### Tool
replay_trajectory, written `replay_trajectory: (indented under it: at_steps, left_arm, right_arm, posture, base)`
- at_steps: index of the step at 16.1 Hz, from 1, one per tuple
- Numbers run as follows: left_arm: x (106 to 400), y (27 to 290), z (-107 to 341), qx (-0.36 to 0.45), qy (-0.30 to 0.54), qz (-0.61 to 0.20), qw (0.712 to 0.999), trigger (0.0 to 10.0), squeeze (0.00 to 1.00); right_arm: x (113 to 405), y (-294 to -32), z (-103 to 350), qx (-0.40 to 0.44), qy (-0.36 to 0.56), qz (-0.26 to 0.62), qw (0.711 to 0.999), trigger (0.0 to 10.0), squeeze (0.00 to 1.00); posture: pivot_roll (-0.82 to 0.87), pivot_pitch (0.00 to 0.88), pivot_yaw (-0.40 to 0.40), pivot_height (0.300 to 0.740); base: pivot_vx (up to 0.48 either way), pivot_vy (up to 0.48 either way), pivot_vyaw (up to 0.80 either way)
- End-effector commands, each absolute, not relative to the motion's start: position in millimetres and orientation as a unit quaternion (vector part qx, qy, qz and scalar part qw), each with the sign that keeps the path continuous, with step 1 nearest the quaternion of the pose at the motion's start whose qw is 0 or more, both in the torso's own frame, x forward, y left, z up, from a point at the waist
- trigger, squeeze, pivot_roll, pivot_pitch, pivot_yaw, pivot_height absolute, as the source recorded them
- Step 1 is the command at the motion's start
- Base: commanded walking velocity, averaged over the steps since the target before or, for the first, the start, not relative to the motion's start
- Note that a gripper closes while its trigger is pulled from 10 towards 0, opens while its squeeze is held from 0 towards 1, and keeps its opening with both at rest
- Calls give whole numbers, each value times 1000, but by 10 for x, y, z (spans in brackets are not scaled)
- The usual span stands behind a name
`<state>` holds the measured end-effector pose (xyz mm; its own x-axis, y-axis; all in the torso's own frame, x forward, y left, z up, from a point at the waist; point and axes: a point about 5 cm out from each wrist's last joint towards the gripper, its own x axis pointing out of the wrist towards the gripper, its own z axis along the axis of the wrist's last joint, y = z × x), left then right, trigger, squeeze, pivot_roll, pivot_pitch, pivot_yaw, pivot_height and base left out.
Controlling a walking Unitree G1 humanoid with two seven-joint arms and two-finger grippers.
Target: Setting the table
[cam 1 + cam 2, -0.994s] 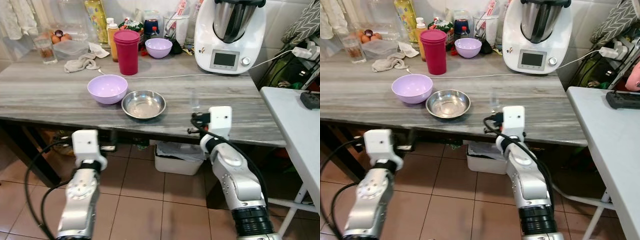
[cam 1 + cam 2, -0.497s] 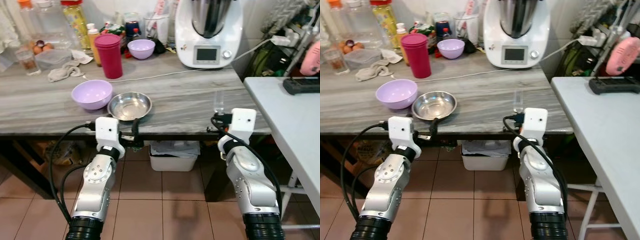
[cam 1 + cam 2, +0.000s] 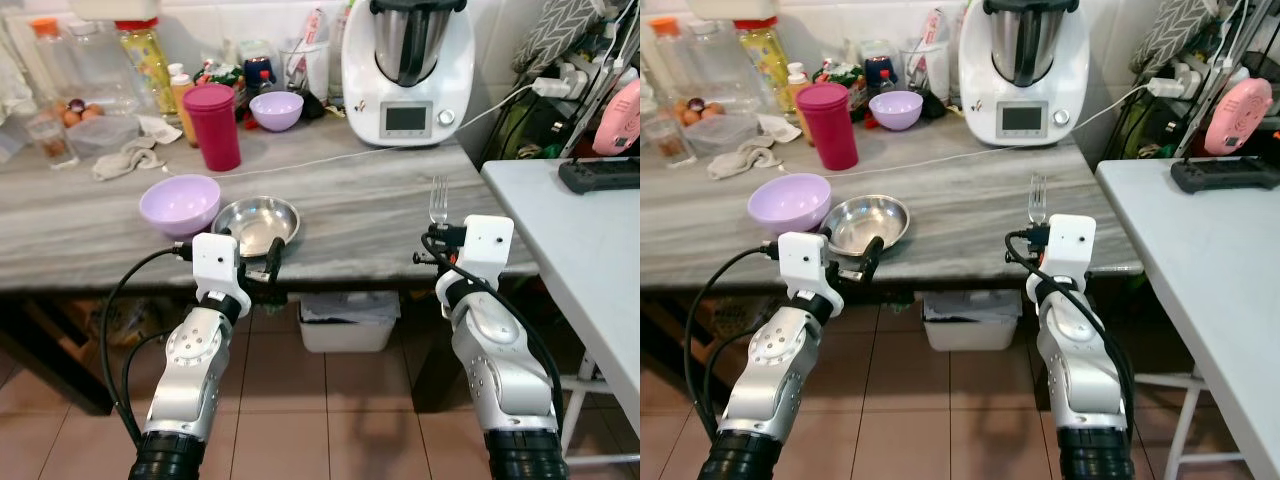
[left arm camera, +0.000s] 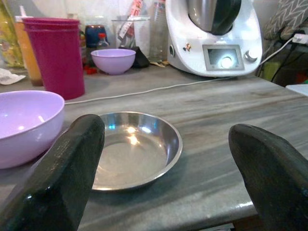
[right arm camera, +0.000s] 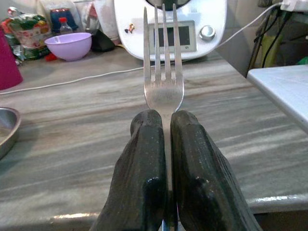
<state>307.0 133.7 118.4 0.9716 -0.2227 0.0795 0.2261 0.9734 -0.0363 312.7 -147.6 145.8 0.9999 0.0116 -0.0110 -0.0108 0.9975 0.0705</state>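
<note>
A steel bowl sits near the front edge of the grey wooden table, touching a light purple bowl on its left. My left gripper is open at the table's edge just in front of the steel bowl; its black fingers frame the steel bowl in the left wrist view. My right gripper is shut on a metal fork. It holds the fork level, tines forward, at the table's front right edge.
At the back of the table stand a red tumbler, a second purple bowl, bottles and a white kitchen machine, whose cable runs across the top. A white table stands at the right. A white bin sits beneath.
The camera has shifted to the right. My left gripper has moved in and slightly up to the table's front edge by the steel bowl. The right gripper still holds the fork.
</note>
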Motion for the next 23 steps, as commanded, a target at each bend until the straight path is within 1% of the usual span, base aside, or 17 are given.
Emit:
replay_trajectory:
  at_steps: [1,11,14,17,20,22,23]
  left_arm:
    - [3067,1363,1190,-23,-39,-116,992,10000,0]
    - [3046,1344,1198,-24,-39,-121,992,10000,0]
    - [3010,1394,1183,-12,-34,-120,992,10000,0]
    - [2971,1461,1201,0,-42,-111,993,10000,0]
    - [2884,1607,1171,38,-41,-98,994,10000,0]
    - [2802,1684,1147,51,-37,-110,992,10000,0]
    - [2693,1769,1100,62,-24,-131,989,10000,0]
  right_arm:
    - [3139,-1440,1507,35,-5,8,999,10000,0]
    - [3149,-1441,1467,37,-1,9,999,10000,0]
    - [3128,-1405,1460,33,-5,19,999,10000,0]
    - [3120,-1383,1444,36,-4,23,999,10000,0]
    - [3121,-1373,1432,41,-1,29,999,10000,0]
    - [3118,-1346,1401,48,10,40,998,10000,0]
    - [3117,-1299,1397,58,12,52,997,10000,0]
  posture:
    - [-162,0,65,740]
    - [-145,0,69,740]
    - [-139,6,77,740]
    - [-134,7,75,740]
    - [-130,8,77,740]
    - [-127,9,76,740]
    - [-122,15,76,740]
  base:
    - [439,0,0]
    - [431,0,0]
    - [415,0,0]
    - [0,0,765]
    - [0,0,546]
    - [0,0,0]
    - [0,0,0]
